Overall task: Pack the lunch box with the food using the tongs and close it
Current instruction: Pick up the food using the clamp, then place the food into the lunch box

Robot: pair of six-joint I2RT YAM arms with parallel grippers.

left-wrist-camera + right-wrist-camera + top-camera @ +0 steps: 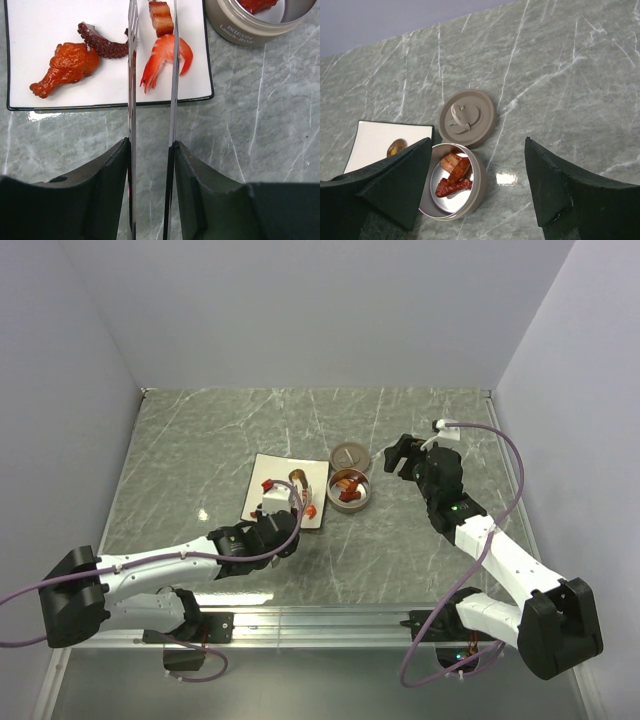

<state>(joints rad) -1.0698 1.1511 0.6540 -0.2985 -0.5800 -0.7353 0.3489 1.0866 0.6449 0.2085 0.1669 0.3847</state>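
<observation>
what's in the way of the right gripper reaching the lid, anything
Probably nothing, so yes: the lid lies bare beside the tin, and the open right gripper hangs close by, facing it.

Polished, mirror-bright metal is seen in the tongs [132, 100], brushed satin metal in the lunch box [240, 32], a matt finish on its lid [480, 107], and glossy veined stone in the counter [265, 140].

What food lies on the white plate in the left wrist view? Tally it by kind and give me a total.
Drumstick: 1
Octopus tentacle: 1
Shrimp: 1
Pork belly slice: 1
Total: 4
</observation>
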